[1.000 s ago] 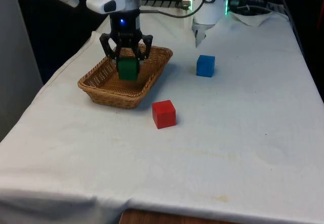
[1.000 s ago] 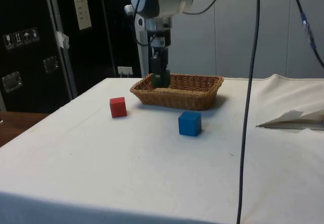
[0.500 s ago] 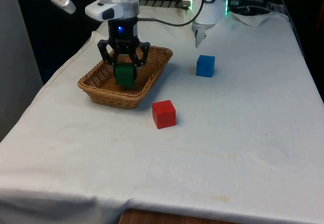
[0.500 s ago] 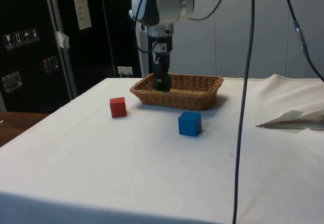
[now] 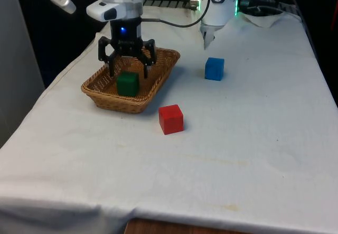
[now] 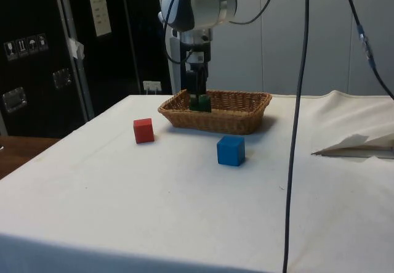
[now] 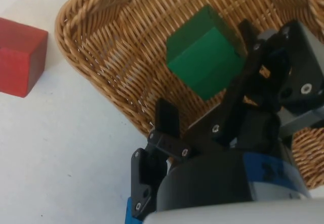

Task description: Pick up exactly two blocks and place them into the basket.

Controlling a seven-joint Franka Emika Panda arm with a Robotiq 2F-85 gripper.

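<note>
One green block [image 5: 127,83] lies inside the wicker basket [image 5: 100,93], resting free on its woven floor. Just above it hangs the tool [image 5: 127,70], fingers spread wide to either side of the block and gripping nothing. Outside the basket on the counter [image 5: 237,155], a red block [image 5: 171,119] sits near its rim, and a blue block [image 5: 214,68] stands farther off toward the front view's right.

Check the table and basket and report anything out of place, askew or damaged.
Nothing stands out. The green block lies in the wicker basket, released, under the open gripper. The red block and blue block sit on the cloth, apart from the basket.
</note>
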